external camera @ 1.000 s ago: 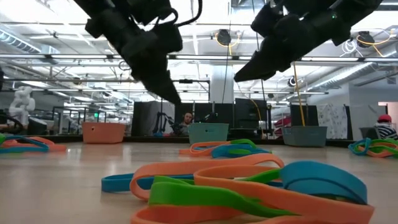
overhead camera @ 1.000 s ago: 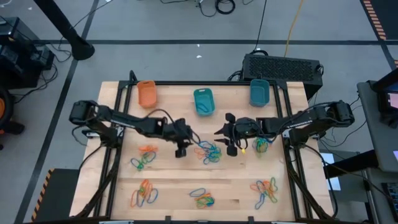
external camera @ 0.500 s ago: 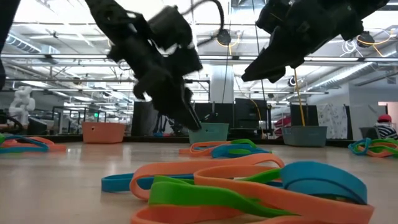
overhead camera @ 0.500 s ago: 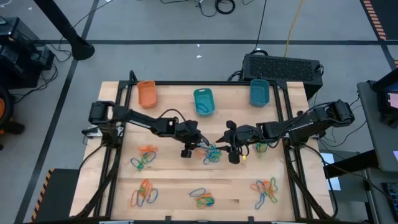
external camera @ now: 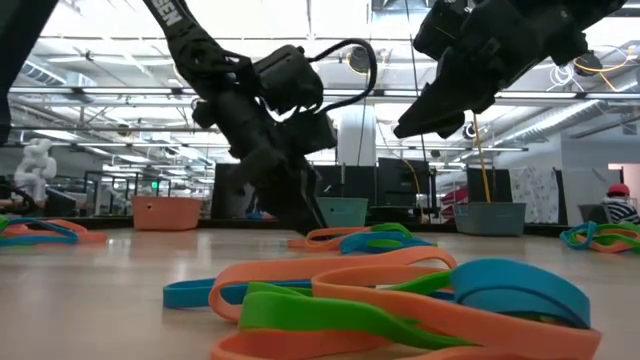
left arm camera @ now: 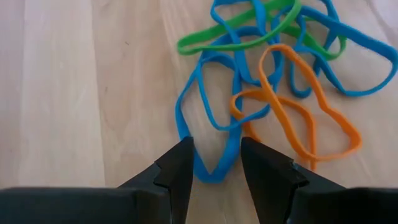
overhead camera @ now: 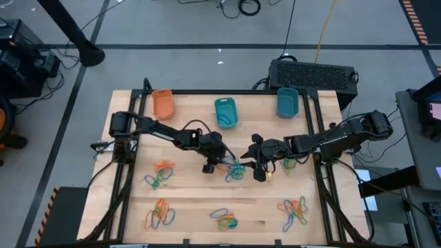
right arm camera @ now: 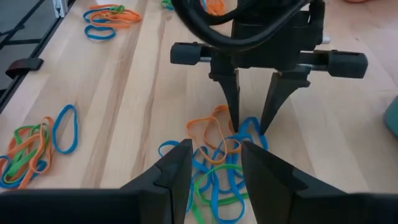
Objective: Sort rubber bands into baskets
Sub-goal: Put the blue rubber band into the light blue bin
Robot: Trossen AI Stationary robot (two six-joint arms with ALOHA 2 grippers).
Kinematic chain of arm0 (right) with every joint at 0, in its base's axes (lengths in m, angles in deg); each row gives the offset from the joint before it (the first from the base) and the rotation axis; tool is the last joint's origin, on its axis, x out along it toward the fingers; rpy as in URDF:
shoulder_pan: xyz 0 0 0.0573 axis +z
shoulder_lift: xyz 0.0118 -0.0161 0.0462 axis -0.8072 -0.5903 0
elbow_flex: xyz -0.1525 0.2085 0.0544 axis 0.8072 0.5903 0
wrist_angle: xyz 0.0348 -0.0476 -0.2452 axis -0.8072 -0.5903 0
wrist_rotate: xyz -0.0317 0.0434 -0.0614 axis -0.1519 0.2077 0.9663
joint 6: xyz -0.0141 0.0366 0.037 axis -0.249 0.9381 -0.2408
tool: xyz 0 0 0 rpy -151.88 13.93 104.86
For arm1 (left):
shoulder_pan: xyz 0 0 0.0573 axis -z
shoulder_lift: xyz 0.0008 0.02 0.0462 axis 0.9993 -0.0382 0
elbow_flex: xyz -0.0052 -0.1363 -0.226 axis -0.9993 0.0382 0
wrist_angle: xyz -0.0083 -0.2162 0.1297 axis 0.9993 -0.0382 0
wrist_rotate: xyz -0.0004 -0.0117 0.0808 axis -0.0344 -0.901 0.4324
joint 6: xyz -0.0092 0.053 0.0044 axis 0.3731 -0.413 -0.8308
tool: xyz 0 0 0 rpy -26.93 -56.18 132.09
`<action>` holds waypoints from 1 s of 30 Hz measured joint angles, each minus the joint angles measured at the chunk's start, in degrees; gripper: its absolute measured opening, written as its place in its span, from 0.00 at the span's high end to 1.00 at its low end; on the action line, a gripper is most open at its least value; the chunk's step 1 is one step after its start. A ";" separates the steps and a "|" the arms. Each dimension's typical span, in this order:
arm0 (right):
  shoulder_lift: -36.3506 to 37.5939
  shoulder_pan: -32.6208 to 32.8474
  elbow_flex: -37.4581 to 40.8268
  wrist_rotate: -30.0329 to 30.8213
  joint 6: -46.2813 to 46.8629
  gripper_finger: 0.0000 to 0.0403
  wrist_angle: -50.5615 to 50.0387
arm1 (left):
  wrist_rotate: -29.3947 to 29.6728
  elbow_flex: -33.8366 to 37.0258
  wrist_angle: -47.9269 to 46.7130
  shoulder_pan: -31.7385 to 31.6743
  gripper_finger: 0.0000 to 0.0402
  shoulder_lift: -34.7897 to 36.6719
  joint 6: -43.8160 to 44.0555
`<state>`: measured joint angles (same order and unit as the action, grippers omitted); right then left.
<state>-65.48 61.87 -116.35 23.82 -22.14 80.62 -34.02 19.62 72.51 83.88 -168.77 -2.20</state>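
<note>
I had my left gripper down at the central pile of rubber bands, which lay on the table in front of the middle teal basket. My jaws were spread a little and set astride the near end of a blue band, one tip on each side of its loop, so that closing would pinch just that strand and, I judged, leave the orange band and green band beside it behind. My right gripper hovered on the other side of the same pile, jaws also apart and holding nothing, facing my left gripper across the tangle; I kept it clear above the table, probably to wait its turn. The orange basket and the other teal basket stood to either side of the middle one along the far edge. More heaps of bands lay nearer the front edge than the central pile, none yet sorted, as far as I could see.
</note>
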 joint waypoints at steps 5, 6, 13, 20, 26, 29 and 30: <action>0.00 -0.02 0.00 0.07 -0.08 0.68 -0.01 | -0.01 -0.03 -0.34 -0.06 0.76 0.00 0.00; 0.00 -0.02 0.00 0.07 -0.22 0.68 -0.02 | 0.04 -0.03 -0.39 -0.08 0.81 0.00 0.00; 0.00 -0.11 0.00 1.57 -0.67 0.68 0.00 | 0.93 0.00 -1.46 -0.08 0.98 0.89 0.33; 0.00 -0.11 0.00 5.77 -1.53 0.68 0.02 | 1.12 0.09 -7.92 -0.06 0.99 8.30 -2.60; 0.00 -0.57 0.00 6.27 -5.57 0.68 4.33 | 6.91 -0.89 -14.11 -1.40 0.99 15.29 -5.19; 0.00 -1.06 0.00 6.19 -10.15 0.68 6.63 | 8.28 -3.14 -15.21 -2.80 0.99 16.01 -6.83; 0.00 -1.32 0.00 6.16 -10.93 0.68 6.90 | 8.28 -3.83 -16.05 -3.35 0.99 16.12 -6.88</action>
<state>-65.48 60.55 -116.35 29.98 -33.06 87.52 -25.74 15.79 56.46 80.54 -152.64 -9.08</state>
